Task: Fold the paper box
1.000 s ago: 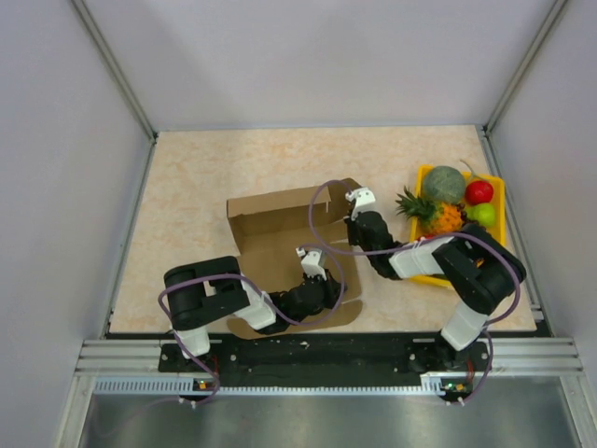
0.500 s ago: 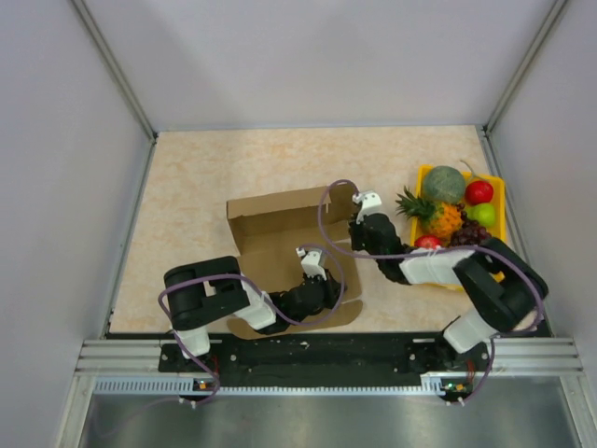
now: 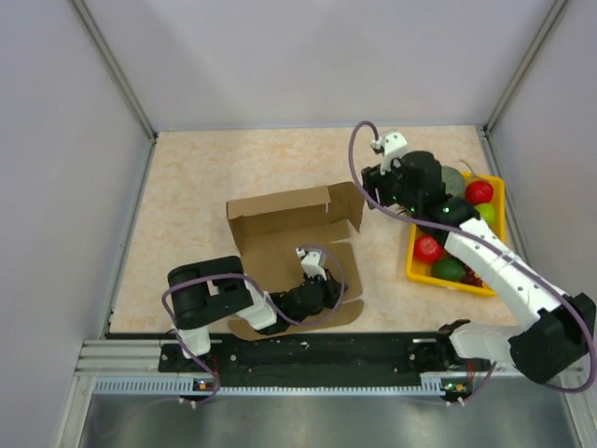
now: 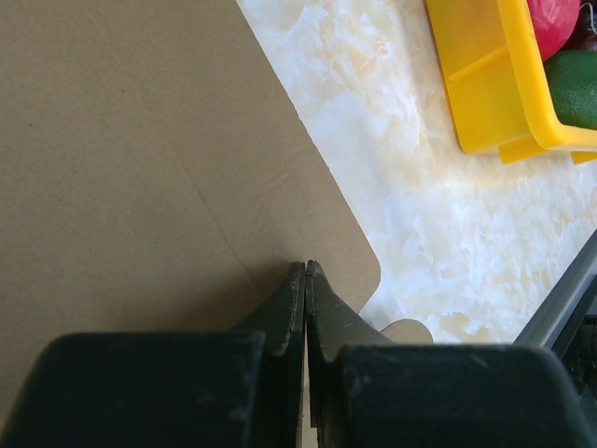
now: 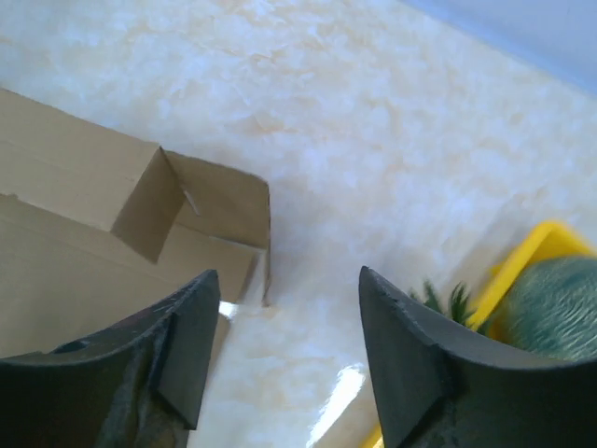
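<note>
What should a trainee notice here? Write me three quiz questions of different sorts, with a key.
1. True or false: the right arm's jaws grip the paper box.
2. Seen from the top camera, the yellow tray lies where relative to the box? A) to its left B) to its right C) on top of it
3. Fill in: the left arm's jaws, down on the box's near cardboard panel, are ____ (open/shut).

Key: 1 false, they stand open and empty above the table; 2 B; 3 shut.
</note>
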